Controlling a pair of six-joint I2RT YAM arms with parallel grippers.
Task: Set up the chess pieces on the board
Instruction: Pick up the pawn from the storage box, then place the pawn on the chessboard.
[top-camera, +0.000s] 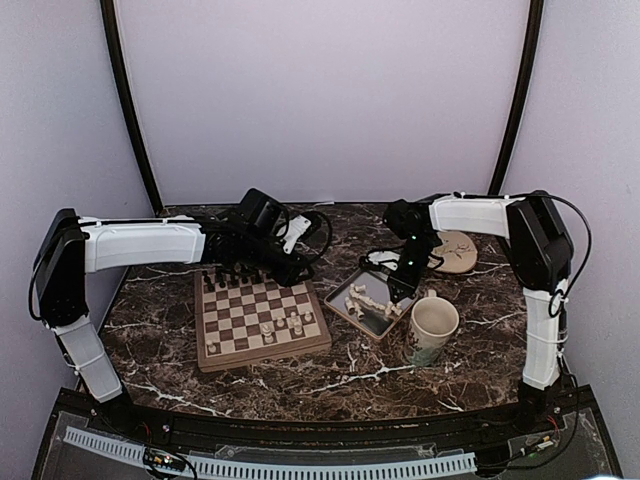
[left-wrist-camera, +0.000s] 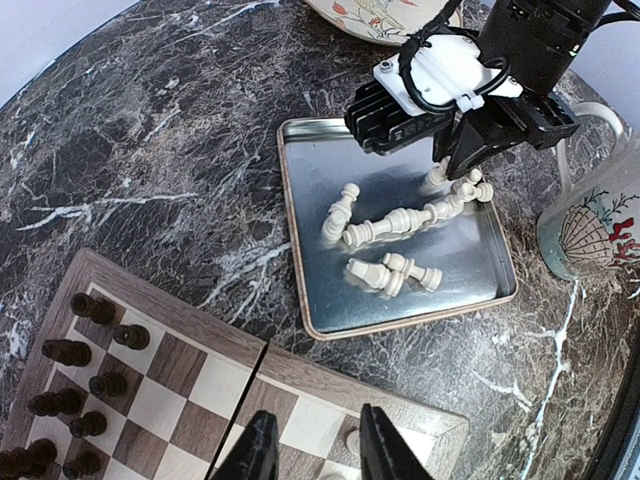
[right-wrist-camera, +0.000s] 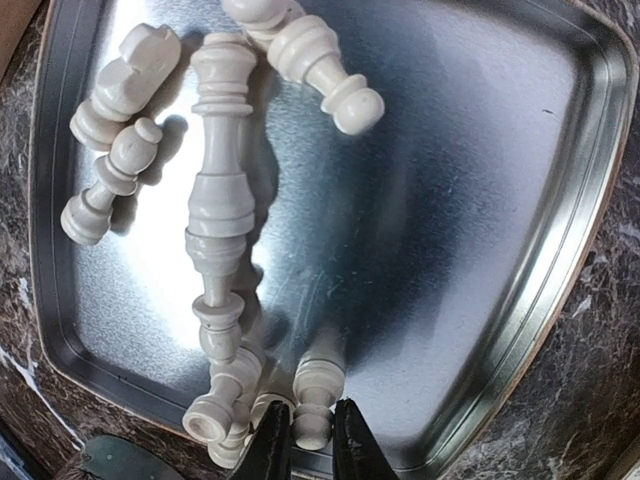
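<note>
Pale lilac walls (top-camera: 320, 100) close in behind a dark marble counter (top-camera: 150, 325) veined with white. On its left half we see the square wooden board (top-camera: 240, 325) with light and dark brown checks and a tan rim. Small dark brown chessmen (top-camera: 238, 278) line its far edge, and a few tiny cream-white carved chess pieces (top-camera: 268, 327) stand on its near squares.

Just right of the board sits a grey square metal tray (left-wrist-camera: 320, 170), turned corner-on to us. Most of the other cream pieces lie on their sides in it, in a loose cluster. A cream mug (top-camera: 432, 330) painted with shells and coral stands near the tray's right corner. A round cream dish (top-camera: 457, 250) with a painted pattern lies beyond the tray.

We find the left gripper (left-wrist-camera: 315, 445) hovering over the board's edge nearest the tray, its fingers moderately apart. One cream piece stands on the board just below them.

The right gripper (right-wrist-camera: 308, 445) reaches down into the tray's right corner. Its fingers are drawn narrow, with the base of one small cream pawn (right-wrist-camera: 313, 395) between the tips. We cannot tell whether they actually press on it.
</note>
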